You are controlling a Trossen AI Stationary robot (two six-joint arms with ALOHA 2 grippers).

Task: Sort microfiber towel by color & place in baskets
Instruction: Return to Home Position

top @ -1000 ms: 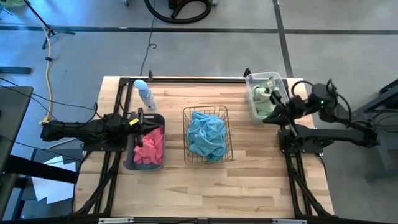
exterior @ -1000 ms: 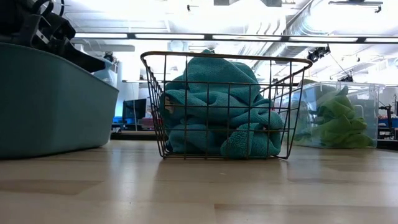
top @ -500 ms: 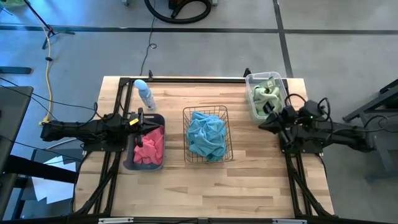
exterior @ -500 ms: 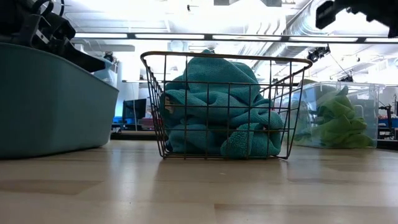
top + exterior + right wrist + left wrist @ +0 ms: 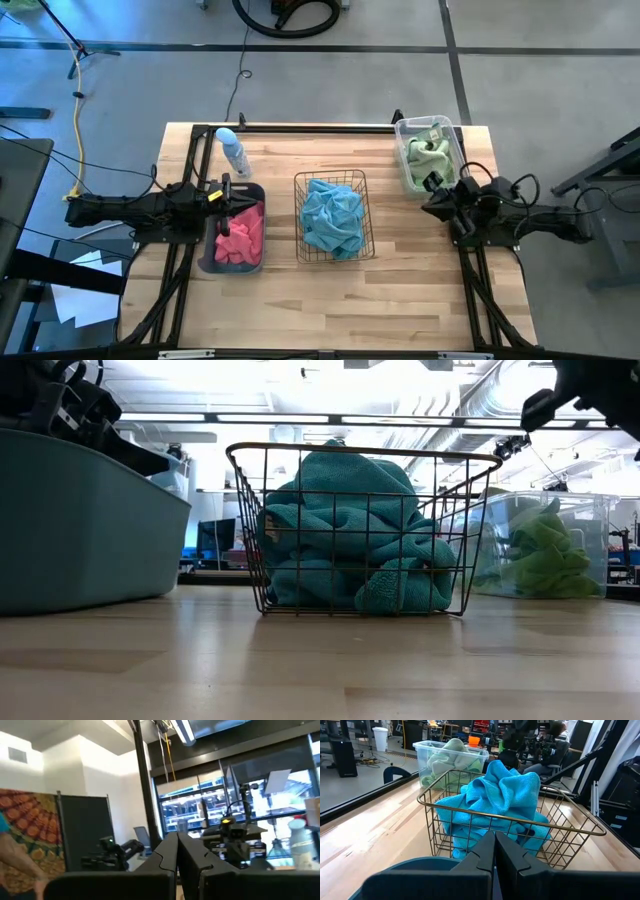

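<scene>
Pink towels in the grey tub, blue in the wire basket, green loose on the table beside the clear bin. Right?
One error: the green towels lie inside the clear bin, not loose on the table; the high view shows it. The rest holds: pink towels in the grey tub, blue towels in the wire basket.

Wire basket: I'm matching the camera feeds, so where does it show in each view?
High view: wire basket at centre of table.
Low view: mid-picture, full of teal towels.
Left wrist view: centre, beyond the left pincer.
Right wrist view: not in it.
Shared landmark: clear bin of green towels beside it.
</scene>
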